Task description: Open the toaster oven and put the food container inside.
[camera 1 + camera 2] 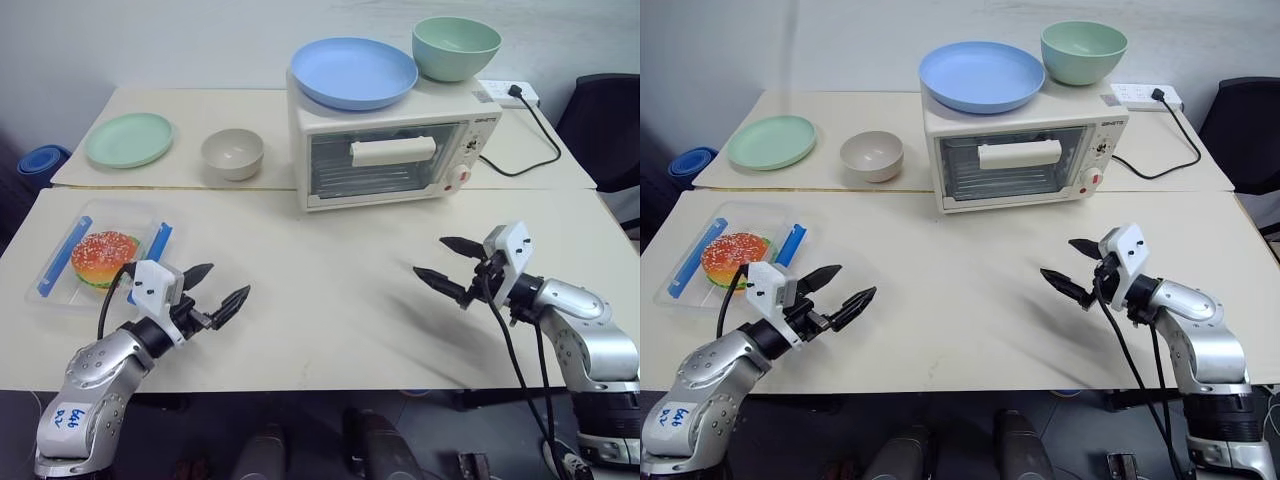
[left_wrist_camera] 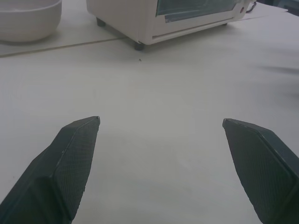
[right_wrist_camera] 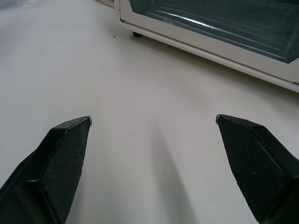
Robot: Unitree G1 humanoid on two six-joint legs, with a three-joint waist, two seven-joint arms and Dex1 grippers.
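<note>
Both spread wide over the table: left gripper (image 1: 218, 285) near clear burger box (image 1: 60, 262), right gripper (image 1: 448, 264) before shut cream toaster oven (image 1: 395, 150).

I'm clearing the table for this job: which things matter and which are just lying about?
Needed: toaster oven, door shut; food container.
Lying about: blue plate and green bowl on the oven; green plate; beige bowl.

plate (image 1: 353, 72) on toaster oven (image 1: 395, 150), food container (image 1: 95, 262) front-left

Left claw (image 1: 222, 285) partly hides food container (image 1: 60, 262) corner.
</note>
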